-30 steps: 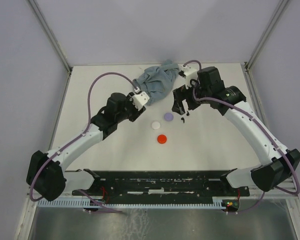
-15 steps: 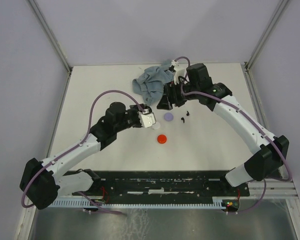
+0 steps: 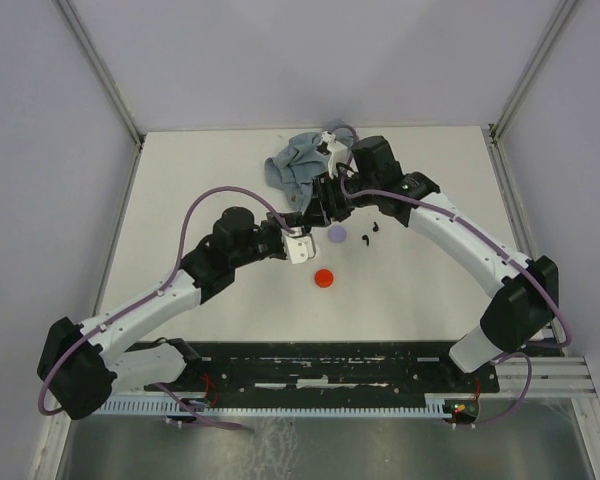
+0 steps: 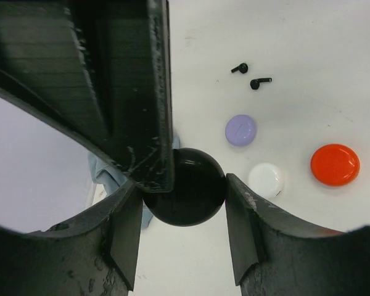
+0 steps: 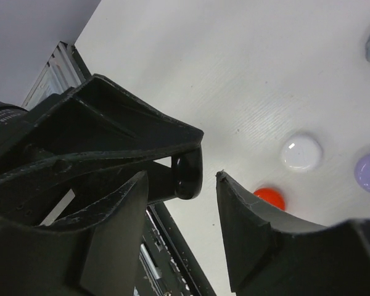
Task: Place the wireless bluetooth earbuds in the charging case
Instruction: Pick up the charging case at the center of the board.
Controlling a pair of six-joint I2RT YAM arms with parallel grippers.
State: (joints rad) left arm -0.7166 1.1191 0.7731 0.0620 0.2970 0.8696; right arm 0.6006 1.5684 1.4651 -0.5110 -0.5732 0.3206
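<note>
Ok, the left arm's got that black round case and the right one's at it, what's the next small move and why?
Probably close the right end effector onto the black case. The left end effector pinches it, and its edge sits between the right fingers with gaps. The black earbuds lie on the table, so the case likely needs opening first.

You have no text, label, brand or number that can be read in any of the views. The nearest thing is a line of faint pale marks on the black housing (image 5: 0, 114) at the left edge of the right wrist view. It may be lettering, but it is too small and blurred to make out.
</note>
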